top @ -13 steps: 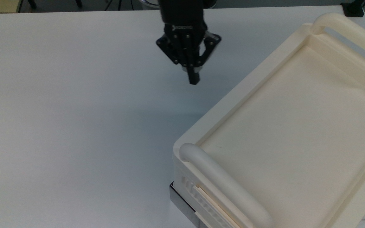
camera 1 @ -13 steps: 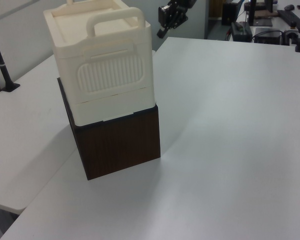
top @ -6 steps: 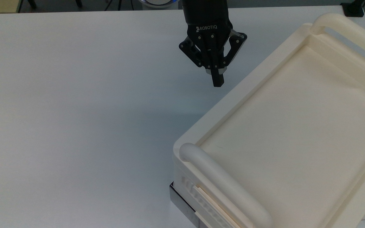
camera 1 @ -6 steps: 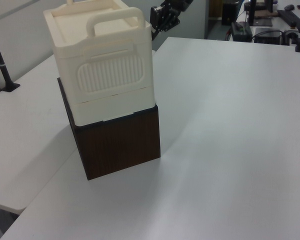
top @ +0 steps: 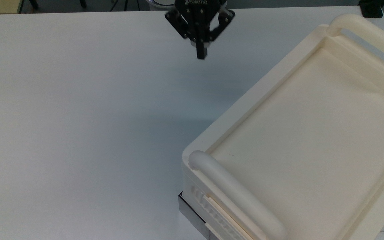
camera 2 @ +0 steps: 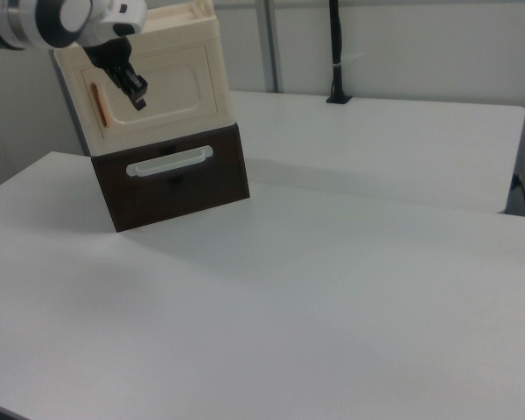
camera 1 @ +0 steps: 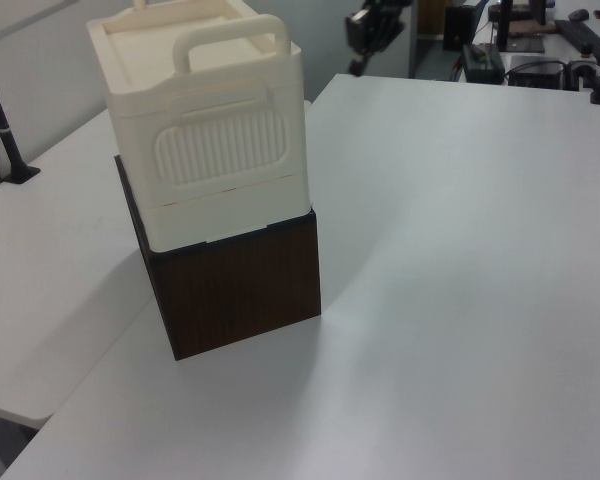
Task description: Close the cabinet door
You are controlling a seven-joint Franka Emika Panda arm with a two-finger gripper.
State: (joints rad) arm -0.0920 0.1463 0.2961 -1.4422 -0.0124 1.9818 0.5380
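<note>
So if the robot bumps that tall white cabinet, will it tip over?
Maybe. The cream cabinet sits stacked on a dark brown box, making a tall, narrow tower. It looks like hollow plastic, probably light, so a high push might slide or topple it. The gripper hangs apart.

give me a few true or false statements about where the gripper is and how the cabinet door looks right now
1. The cream-white cabinet door with its copper-orange bar handle lies flush with the cabinet front in the right view. True.
2. The black two-finger gripper grips the handle. False: it holds nothing and hangs clear of the cabinet.
3. The cream cabinet stands on a dark brown wooden box. True.
4. The gripper's jaws are spread wide. False: they are together.
5. A mug stands on the cabinet's tray-like top. False: nothing stands there.
</note>
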